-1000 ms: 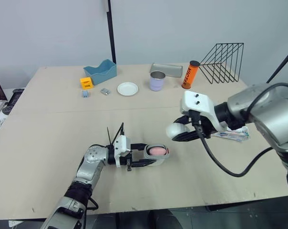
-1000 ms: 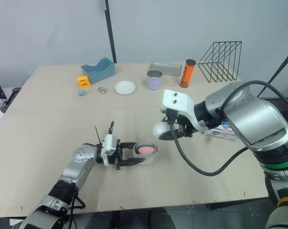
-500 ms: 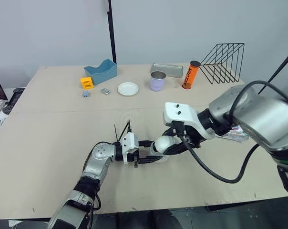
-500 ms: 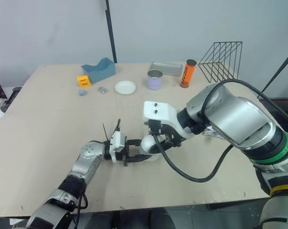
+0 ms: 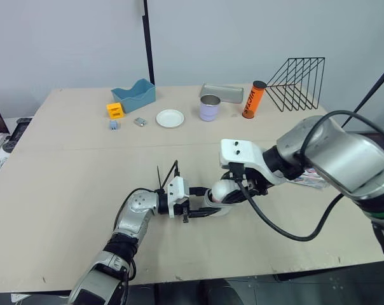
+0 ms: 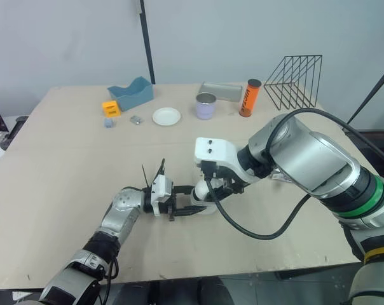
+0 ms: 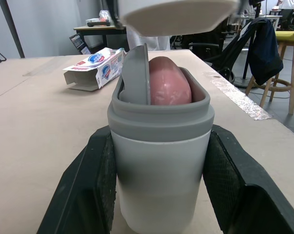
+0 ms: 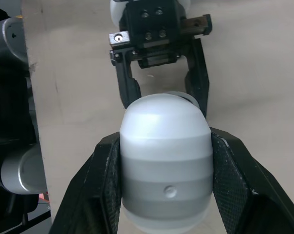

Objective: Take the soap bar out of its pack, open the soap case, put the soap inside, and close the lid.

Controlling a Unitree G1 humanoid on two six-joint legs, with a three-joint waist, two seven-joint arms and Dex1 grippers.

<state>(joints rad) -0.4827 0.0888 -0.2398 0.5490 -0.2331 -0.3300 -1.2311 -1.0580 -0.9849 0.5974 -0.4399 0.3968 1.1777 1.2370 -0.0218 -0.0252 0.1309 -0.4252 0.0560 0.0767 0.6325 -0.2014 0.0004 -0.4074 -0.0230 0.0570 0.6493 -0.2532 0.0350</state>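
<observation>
Soap bar (image 7: 169, 80), pink, sits inside the open soap case (image 7: 159, 165), which is held over the tabletop (image 5: 84, 178) near its front middle. Your left tool (image 7: 159, 146) is clamped on the case, 1 black finger against each side. Your right tool (image 8: 165, 141) grips the lid (image 8: 161, 122) between its 2 fingers and holds it just above the case mouth, with a gap between them. Beyond, the soap pack (image 7: 93, 68) lies on the tabletop, 1 end flap open.

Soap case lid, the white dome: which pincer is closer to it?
Right. The right pincer is clamped on the lid, holding it just above the case base; the left pincer grips that base, with the pink soap inside.
</observation>
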